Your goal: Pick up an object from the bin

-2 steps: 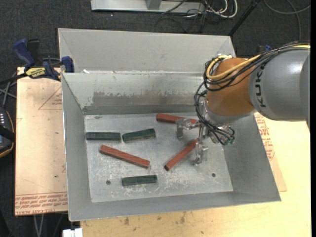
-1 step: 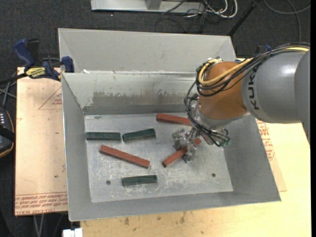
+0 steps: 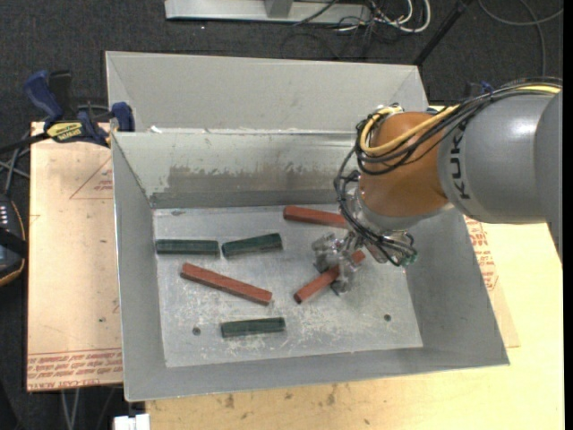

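your gripper [image 3: 337, 269] sits low on the short red bar [image 3: 313, 288] right of centre, probably because it lies clear of the other bars; whether it's clamped or apart, you can't tell.

Short red-brown bar [image 3: 312, 288] lies flat and diagonal, lower-left end exposed, upper-right end directly beneath the gripper [image 3: 340, 272].

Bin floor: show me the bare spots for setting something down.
Bare: front right, beyond the front green bar; back-left strip behind the left green bar and middle green bar. Crowded: mid-right, short red bar under the arm.
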### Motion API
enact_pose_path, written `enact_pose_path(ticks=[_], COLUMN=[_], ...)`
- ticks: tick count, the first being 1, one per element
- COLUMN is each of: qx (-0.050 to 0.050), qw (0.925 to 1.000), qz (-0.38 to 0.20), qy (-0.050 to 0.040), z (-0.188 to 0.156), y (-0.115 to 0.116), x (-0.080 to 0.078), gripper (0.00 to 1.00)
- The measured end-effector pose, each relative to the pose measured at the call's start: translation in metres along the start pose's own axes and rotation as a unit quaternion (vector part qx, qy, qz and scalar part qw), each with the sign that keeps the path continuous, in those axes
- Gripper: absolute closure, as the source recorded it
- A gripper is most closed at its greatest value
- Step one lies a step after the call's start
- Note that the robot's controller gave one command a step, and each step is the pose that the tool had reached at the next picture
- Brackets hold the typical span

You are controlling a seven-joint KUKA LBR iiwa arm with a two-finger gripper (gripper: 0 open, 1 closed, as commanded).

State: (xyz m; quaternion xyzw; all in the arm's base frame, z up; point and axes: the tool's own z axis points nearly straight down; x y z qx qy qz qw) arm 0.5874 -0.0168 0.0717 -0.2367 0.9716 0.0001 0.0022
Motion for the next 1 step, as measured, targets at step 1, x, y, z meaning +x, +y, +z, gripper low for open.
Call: enact_pose_path(ticks=[1], qx=[0.002], qw=[0.9999], qz=[0.011], qy=[-0.0036], z=[-0.1839], y=[0.0089], x=[-0.0164], gripper=[1.00])
